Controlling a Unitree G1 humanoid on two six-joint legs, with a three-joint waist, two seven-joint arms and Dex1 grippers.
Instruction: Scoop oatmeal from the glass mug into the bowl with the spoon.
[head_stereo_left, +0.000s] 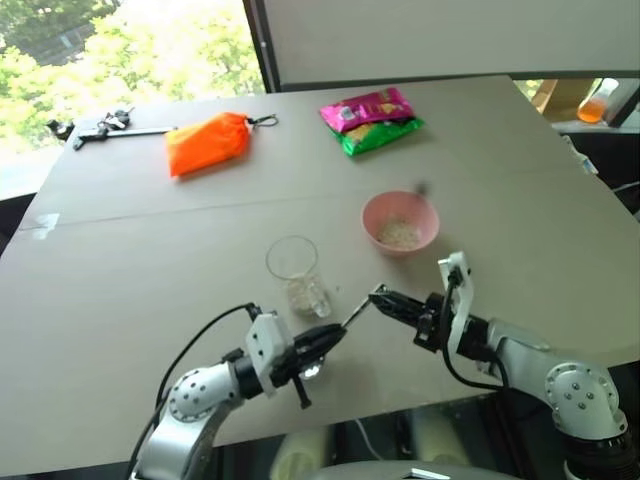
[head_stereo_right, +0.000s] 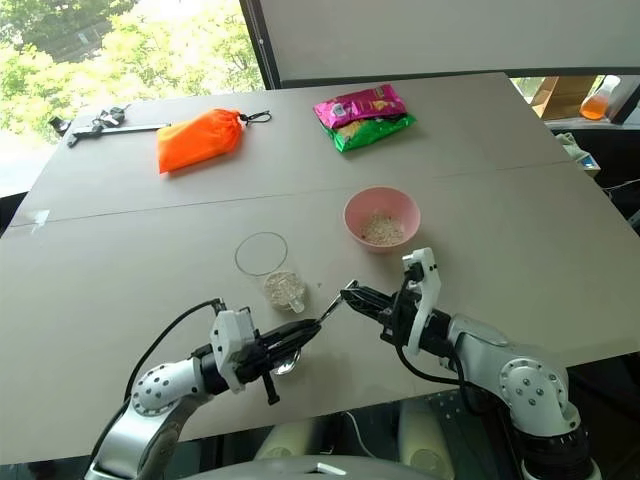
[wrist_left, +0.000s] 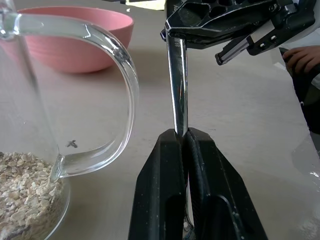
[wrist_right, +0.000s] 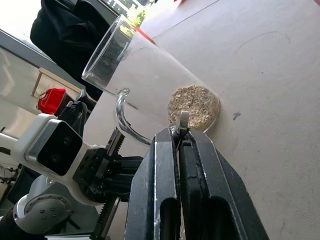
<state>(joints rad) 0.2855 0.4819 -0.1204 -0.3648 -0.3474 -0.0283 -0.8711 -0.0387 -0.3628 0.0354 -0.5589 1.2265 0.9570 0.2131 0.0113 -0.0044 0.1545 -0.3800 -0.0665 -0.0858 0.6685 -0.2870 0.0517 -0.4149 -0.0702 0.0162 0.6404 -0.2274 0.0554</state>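
Glass mug (head_stereo_left: 295, 272) upright on the surface (head_stereo_left: 150, 260), oatmeal (wrist_left: 25, 195) covering only its bottom; handle faces the robot. Pale-pink bowl (head_stereo_left: 400, 222) stands beyond and right of the mug, apart from it, with a small heap of oats at its centre. Spoon (wrist_left: 178, 90) held off the surface, just in front of the mug: left tool (head_stereo_left: 325, 338) clamped on one end, right tool (head_stereo_left: 383, 298) clamped on the handle's other end. Far side of the surface: orange pouch (head_stereo_left: 207, 142), pink-green snack packet (head_stereo_left: 371, 120), dark tool with keys (head_stereo_left: 100, 127). Window with trees behind.
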